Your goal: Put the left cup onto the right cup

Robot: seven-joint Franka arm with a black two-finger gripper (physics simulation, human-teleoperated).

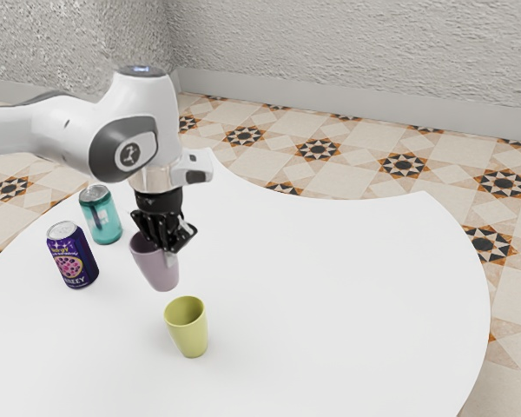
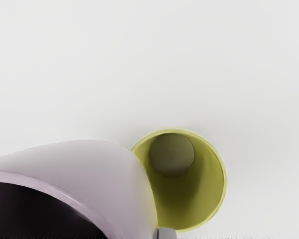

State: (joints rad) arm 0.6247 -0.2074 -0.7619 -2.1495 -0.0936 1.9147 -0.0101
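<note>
Pale mauve plastic cup [image 1: 154, 268]: clamped at the rim by the black two-finger end effector [image 1: 162, 239], shut narrowly on the wall, seemingly one finger inside and one outside. Hanging clear of the white round desk [image 1: 347, 295], above and just short of the yellow-green plastic cup [image 1: 187, 327], on the arm's side of it. Hazards, judged from this pose: landing off-centre, owing to the mauve base overlapping only the near edge of the yellow-green rim in the wrist view; striking that rim on the descent and toppling or shoving the lower cup, light and unanchored by the look of it; wedging crookedly or sliding off on release, owing to the lean of the held cup; slipping or swinging within a one-sided rim grip during any quick move. Lesser hazard: brushing the purple drinks can [image 1: 72, 254] or the teal drinks can [image 1: 101, 214], both standing apart from the cups toward the exterior view's left. Orientation of the mauve cup: mouth up toward the hand, base down; long axis near vertical but leaning slightly, base apparently swung toward the yellow-green cup. Yellow-green cup: upright on the desk, mouth open upward, long axis vertical, inner floor visible from the wrist.
</note>
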